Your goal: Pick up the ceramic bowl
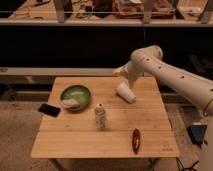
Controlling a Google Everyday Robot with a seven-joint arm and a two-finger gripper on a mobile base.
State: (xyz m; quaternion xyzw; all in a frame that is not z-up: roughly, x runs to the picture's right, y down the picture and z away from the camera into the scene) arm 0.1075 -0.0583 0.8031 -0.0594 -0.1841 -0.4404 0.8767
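The ceramic bowl [75, 96] is round, shallow and green with a whitish patch inside. It sits on the left part of the wooden table [150, 125]. My white arm reaches in from the right, and the gripper [120, 73] hangs above the table's back edge, right of the bowl and well apart from it. The gripper is well above the level of a white paper cup [125, 92] lying on its side.
A black phone [49, 109] lies at the table's left edge beside the bowl. A small upright bottle [100, 117] stands at the middle of the table. A red elongated object [135, 140] lies near the front right. Dark shelving stands behind the table.
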